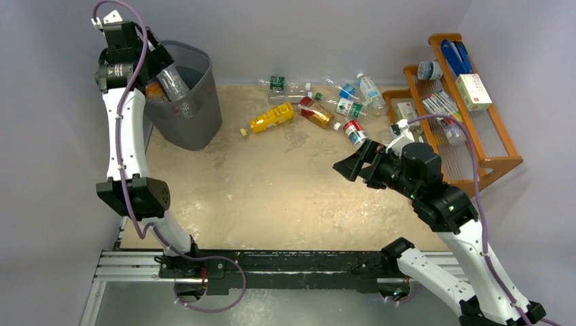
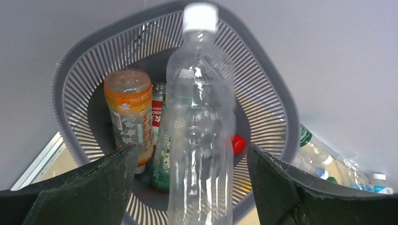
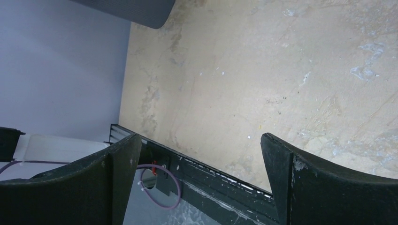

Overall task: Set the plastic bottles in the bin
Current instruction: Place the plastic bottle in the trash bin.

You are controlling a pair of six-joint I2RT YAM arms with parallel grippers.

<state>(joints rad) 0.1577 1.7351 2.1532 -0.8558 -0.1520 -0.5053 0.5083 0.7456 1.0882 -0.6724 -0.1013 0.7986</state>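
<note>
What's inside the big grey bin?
An orange-labelled bottle, a green-labelled one and a red cap show in the bin. The clear bottle above it hides the middle, so more may lie beneath.

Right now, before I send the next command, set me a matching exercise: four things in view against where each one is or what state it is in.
Things:
1. clear bottle
2. orange bottle
3. yellow bottle
4. right claw

Places or states:
A. lying on the table
B. open and empty
C. inside the bin
D. between the parted fingers of the left claw, over the bin

Pairs: 1-D, 2-C, 3-A, 4-B
</note>
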